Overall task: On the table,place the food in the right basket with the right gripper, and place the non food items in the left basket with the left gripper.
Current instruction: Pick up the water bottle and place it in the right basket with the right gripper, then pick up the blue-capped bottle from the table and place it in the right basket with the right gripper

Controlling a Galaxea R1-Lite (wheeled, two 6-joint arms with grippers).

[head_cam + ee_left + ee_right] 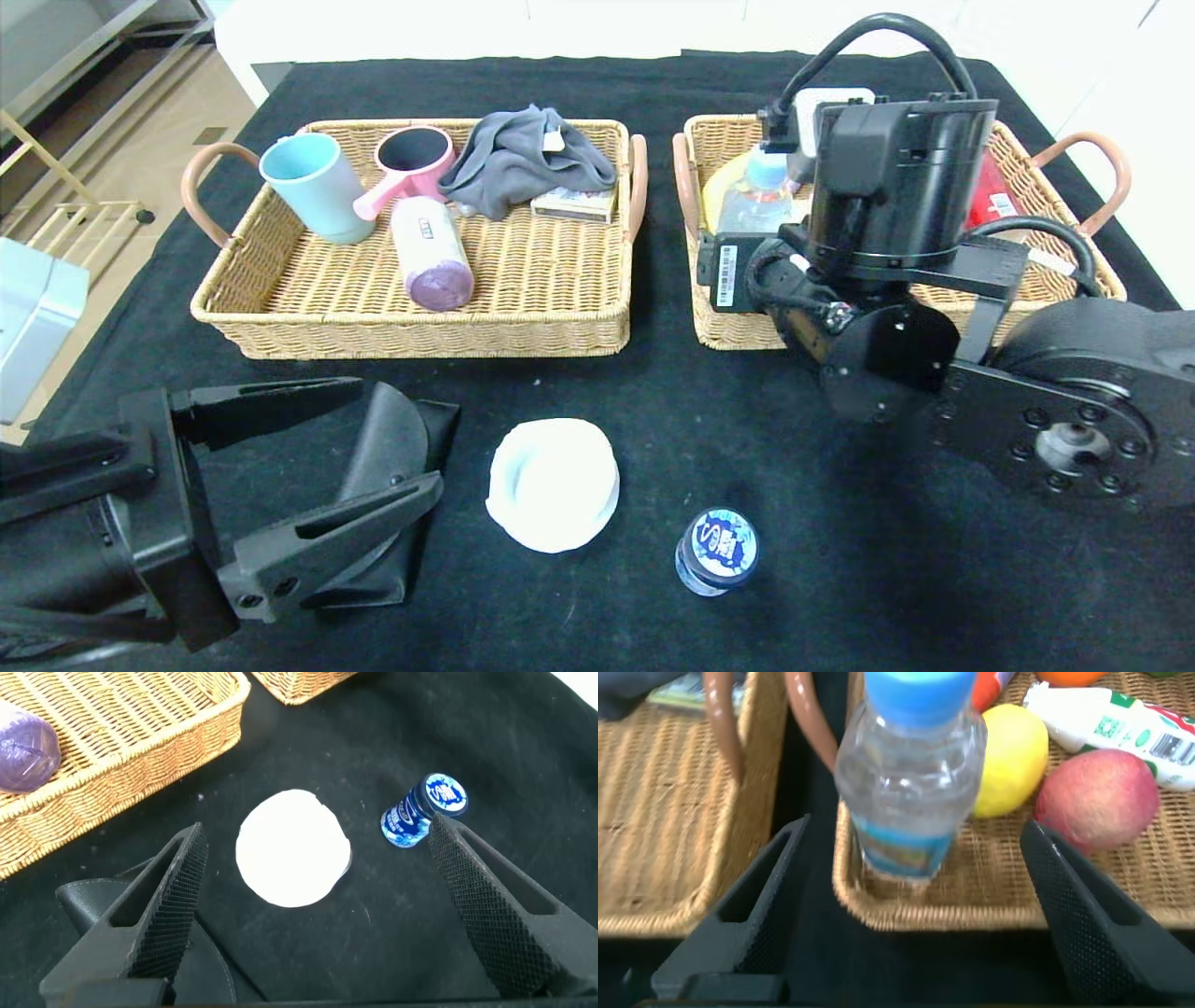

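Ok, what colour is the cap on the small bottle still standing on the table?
Dark blue with a white printed pattern, on the small bottle; clearest in the head view.

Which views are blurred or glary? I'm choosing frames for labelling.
Head view: sharp overall; the white dish is blown out, its rim detail lost. Left wrist view: the dish is again a featureless white patch, while the small bottle stays readable. Right wrist view: the water bottle looms close and soft-edged, and the lemon and peach behind it look slightly soft.

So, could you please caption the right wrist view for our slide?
Open right gripper faces the water bottle standing in the right basket beside a lemon and peach.
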